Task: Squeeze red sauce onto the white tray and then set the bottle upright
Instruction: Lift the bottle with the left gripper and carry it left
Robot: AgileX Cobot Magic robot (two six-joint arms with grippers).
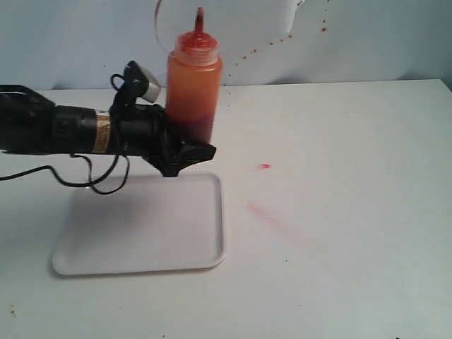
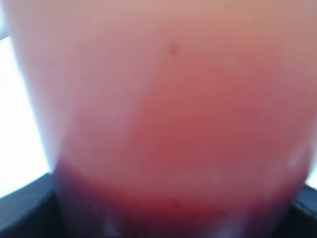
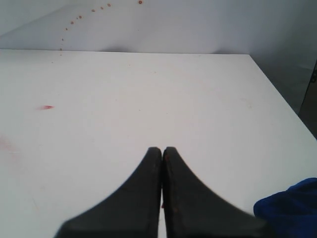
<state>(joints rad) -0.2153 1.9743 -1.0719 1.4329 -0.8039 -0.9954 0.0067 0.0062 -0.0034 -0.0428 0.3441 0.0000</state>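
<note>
The bottle (image 1: 194,74) is upright, its red nozzle pointing up, with dark red sauce (image 1: 198,123) pooled in its lower part. My left gripper (image 1: 195,150) is shut on the bottle's lower body, at the far right corner of the white tray (image 1: 141,226). The bottle's base hangs in the air. In the left wrist view the bottle (image 2: 168,109) fills the frame, blurred. A small flat smudge of red sauce (image 1: 265,166) lies on the table right of the tray, and it shows again as the same red sauce (image 3: 47,107) in the right wrist view. My right gripper (image 3: 162,150) is shut and empty over bare table.
A faint pale-red smear (image 1: 260,209) marks the table right of the tray. Small red splatter dots (image 1: 282,39) arc across the back wall. A blue cloth-like thing (image 3: 290,208) lies by my right gripper. The table's right edge (image 3: 277,94) is near that gripper.
</note>
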